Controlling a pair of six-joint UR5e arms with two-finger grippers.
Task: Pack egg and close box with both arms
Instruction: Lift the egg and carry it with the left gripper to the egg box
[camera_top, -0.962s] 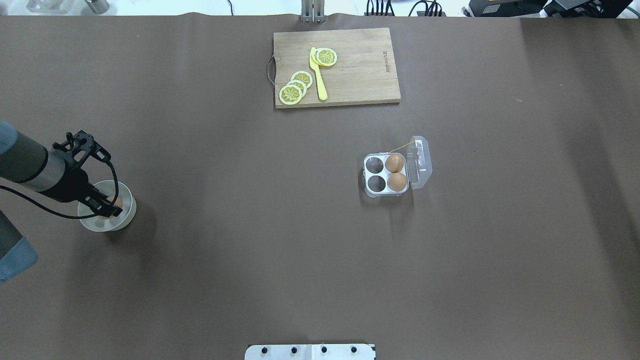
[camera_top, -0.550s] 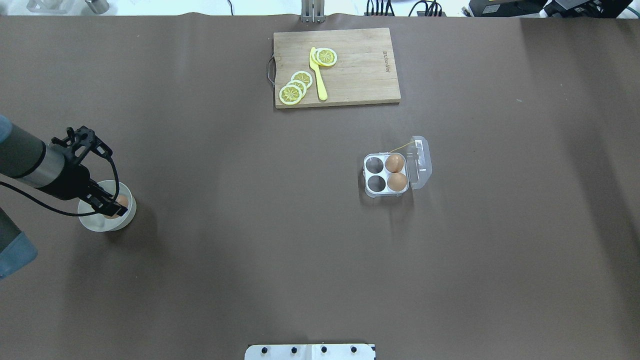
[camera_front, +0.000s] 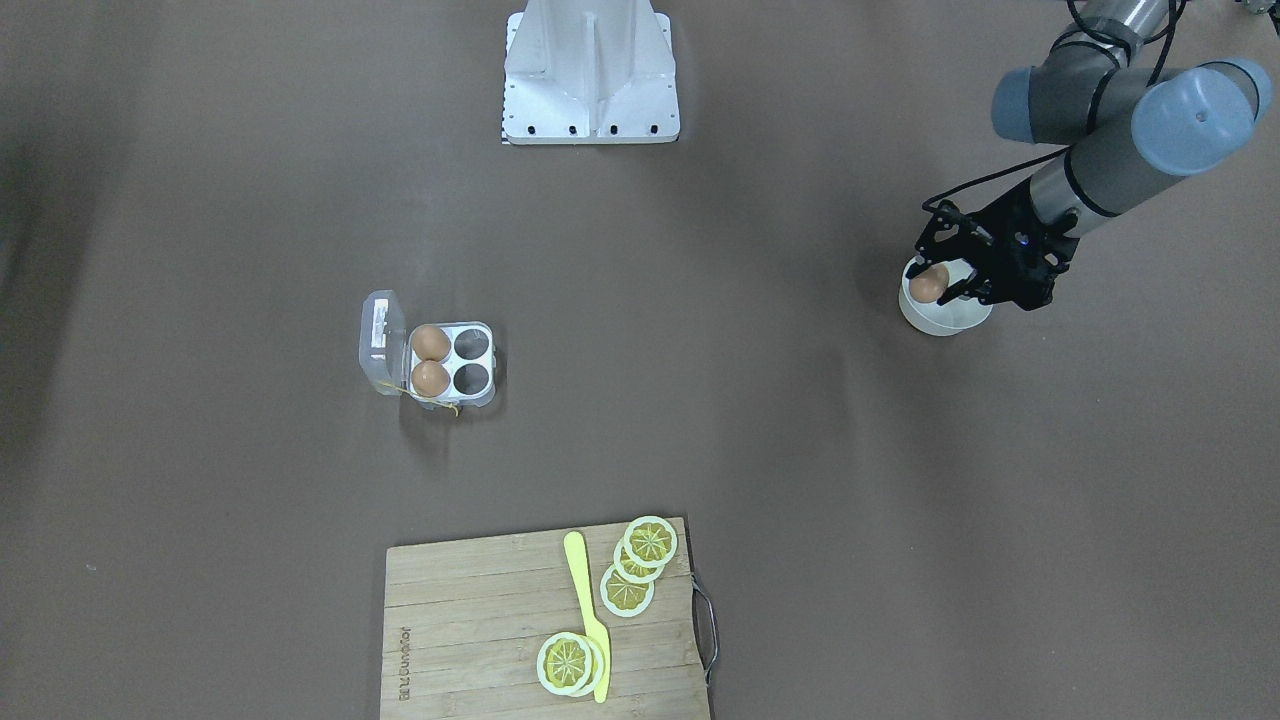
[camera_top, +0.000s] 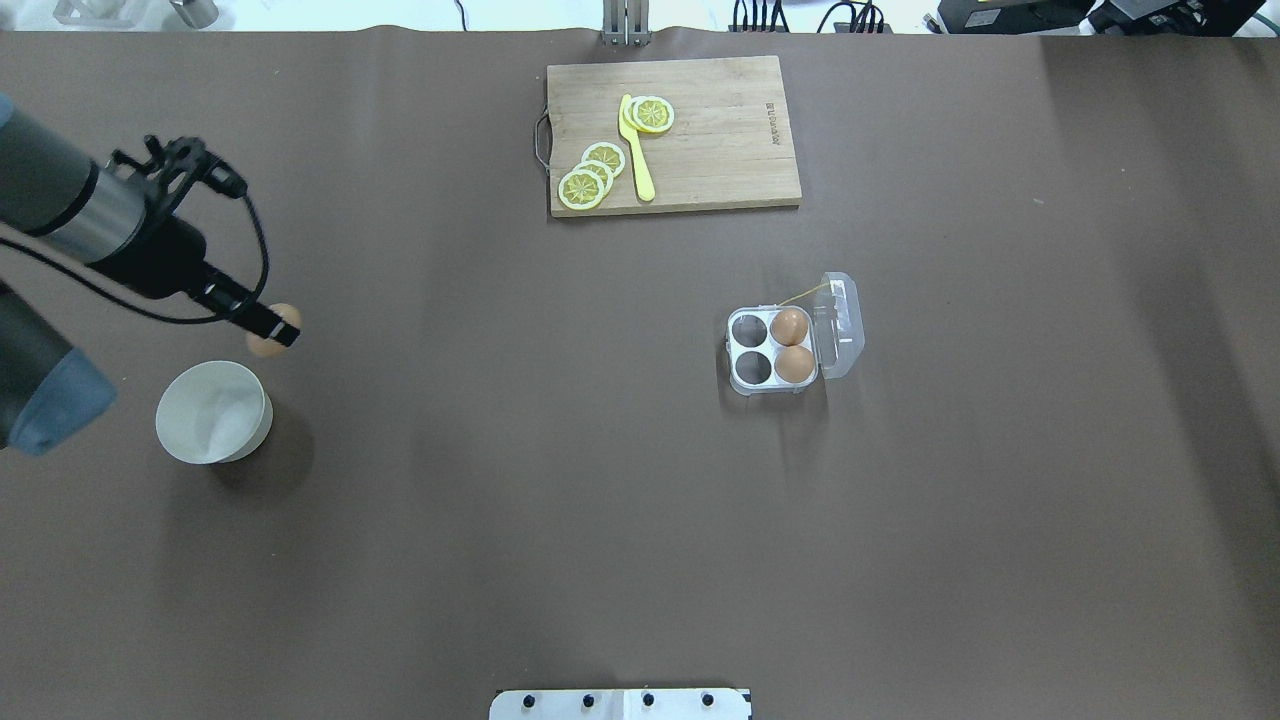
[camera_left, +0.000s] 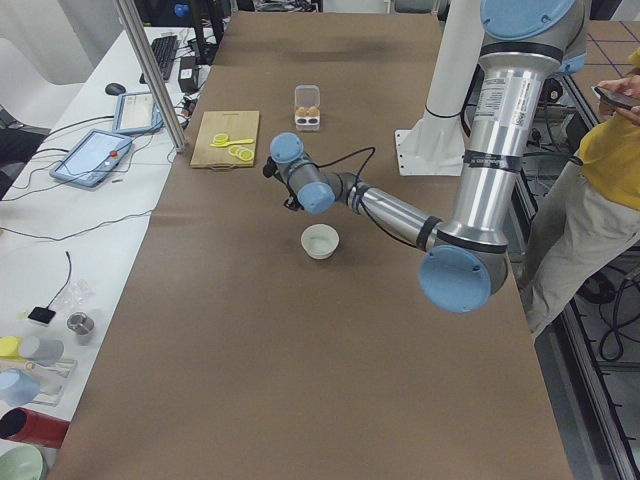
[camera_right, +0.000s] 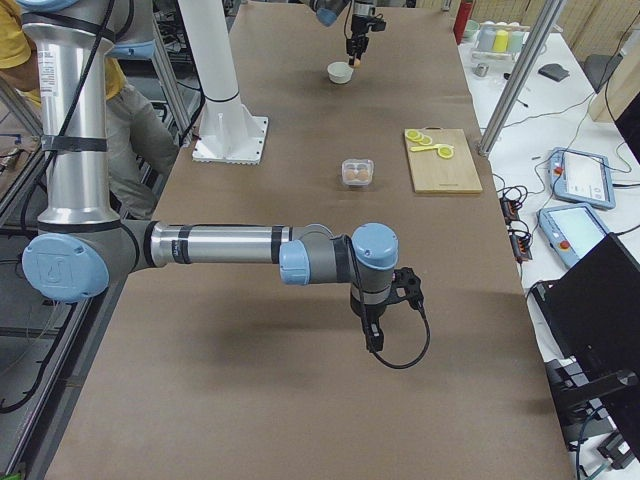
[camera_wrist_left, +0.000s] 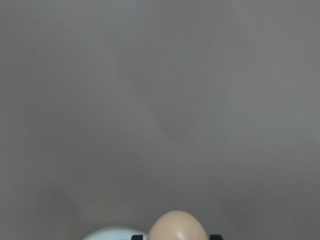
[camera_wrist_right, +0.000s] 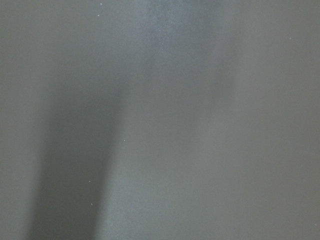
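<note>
My left gripper (camera_top: 274, 329) is shut on a light-brown egg (camera_top: 264, 345) and holds it in the air beside the white bowl (camera_top: 213, 412). In the front-facing view the egg (camera_front: 930, 283) hangs over the bowl (camera_front: 945, 315). The left wrist view shows the egg (camera_wrist_left: 177, 228) at the bottom edge. The clear box (camera_top: 752, 367) lies right of centre with its lid (camera_top: 840, 325) open. Two brown eggs (camera_top: 789, 325) (camera_top: 795, 364) fill its right cells; the left two cells are empty. My right gripper (camera_right: 372, 338) shows only in the exterior right view, so I cannot tell its state.
A wooden cutting board (camera_top: 720, 150) with lemon slices and a yellow knife (camera_top: 636, 150) lies at the far side. The white metal stand (camera_front: 590, 70) is at the robot's base. An operator (camera_left: 600, 170) stands beside the table.
My left gripper has lifted the egg out of the white bowl and carried it up and away from the bowl. The box and its eggs have not moved.
</note>
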